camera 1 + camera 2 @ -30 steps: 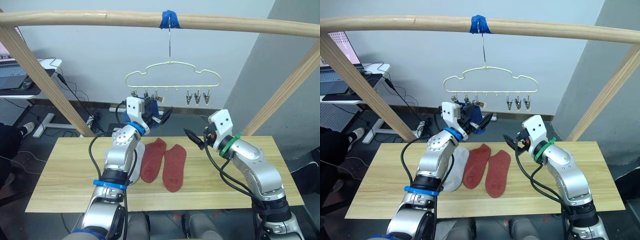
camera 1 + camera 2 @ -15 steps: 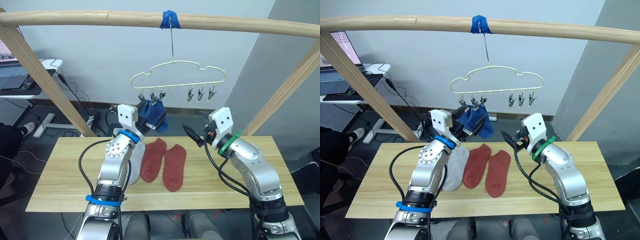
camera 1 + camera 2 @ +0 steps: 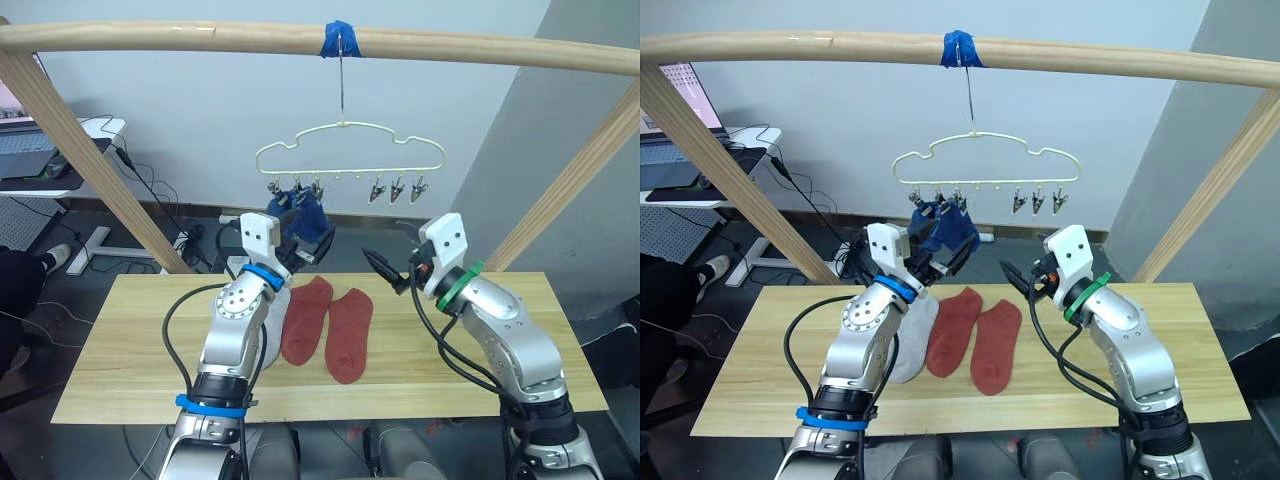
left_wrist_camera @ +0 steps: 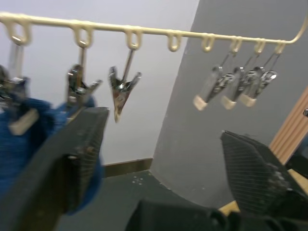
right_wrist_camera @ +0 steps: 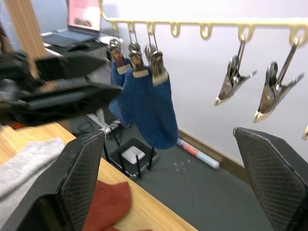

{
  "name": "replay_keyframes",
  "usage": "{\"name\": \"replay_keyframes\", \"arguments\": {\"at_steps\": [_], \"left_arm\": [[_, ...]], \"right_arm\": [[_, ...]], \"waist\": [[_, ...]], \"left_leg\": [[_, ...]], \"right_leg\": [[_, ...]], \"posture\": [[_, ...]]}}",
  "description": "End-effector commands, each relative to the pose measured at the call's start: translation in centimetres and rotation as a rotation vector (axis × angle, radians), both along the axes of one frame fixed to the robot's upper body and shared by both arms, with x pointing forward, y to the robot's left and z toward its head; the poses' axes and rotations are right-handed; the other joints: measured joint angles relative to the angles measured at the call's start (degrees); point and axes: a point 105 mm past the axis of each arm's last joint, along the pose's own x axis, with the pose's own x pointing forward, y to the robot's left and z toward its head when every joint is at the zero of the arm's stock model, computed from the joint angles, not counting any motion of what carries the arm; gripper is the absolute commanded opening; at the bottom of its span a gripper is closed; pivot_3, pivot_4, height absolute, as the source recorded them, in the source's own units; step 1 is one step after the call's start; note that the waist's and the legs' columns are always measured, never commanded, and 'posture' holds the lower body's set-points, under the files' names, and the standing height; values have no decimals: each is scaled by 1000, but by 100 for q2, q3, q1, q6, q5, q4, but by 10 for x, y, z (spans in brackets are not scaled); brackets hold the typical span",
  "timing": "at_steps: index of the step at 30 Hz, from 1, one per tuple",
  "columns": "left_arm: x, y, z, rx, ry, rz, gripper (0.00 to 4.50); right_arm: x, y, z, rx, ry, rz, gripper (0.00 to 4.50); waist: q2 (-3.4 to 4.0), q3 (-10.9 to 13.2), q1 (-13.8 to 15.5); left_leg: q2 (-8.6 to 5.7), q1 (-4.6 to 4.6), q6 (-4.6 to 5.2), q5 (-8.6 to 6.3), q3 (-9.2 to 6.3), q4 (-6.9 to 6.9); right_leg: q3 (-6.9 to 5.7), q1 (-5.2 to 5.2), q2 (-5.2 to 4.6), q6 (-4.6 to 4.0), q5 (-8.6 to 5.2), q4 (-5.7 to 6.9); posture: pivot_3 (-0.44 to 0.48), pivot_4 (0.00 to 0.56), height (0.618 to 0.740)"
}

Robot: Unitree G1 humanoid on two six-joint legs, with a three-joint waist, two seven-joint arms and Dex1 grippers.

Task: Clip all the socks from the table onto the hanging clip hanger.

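Soft knit blue socks (image 5: 144, 103) hang from the wavy wire clip hanger (image 3: 350, 150); both end effectors, left (image 4: 159, 159) and right (image 5: 168, 178), gape empty.

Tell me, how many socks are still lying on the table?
3 that I can see: two rust red socks side by side mid-table, and a grey sock just left of them, partly behind the left arm, which could hide another.
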Motion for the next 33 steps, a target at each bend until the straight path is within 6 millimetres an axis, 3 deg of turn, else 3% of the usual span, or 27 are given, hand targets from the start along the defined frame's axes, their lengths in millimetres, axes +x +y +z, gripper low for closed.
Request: {"name": "replay_keyframes", "arguments": {"at_steps": [1,10,13,17,33], "left_arm": [[6,-6,10,-27,-21,-2,3440],[20,-14,12,-46,-34,37,3440],[21,-14,13,-50,-40,40,3440],[22,-13,11,-53,-37,42,2623],[36,-9,15,-59,-57,87,2623]], "right_arm": [[-15,2,22,35,-67,67,4500],[-39,14,30,104,-32,250,4500],[-39,12,32,106,-35,255,4500],[-37,11,33,104,-40,248,4500],[-31,9,33,90,-59,207,4500]], "waist": [[0,0,1],[-1,0,-3],[0,0,-8],[-1,0,-9],[-1,1,-8]], "left_leg": [[0,0,0,0,0,0],[-1,0,1,0,1,0],[-2,0,1,0,1,0],[-1,0,0,0,1,0],[-2,-1,0,0,2,-1]], "right_leg": [[0,0,0,0,0,0],[1,0,0,2,-1,0],[1,1,0,4,-3,0],[1,0,1,5,-3,-1],[2,0,1,12,-7,-4]], "posture": [[-110,157,740],[-123,159,740],[-126,161,740],[-127,160,740],[-132,156,740]]}}
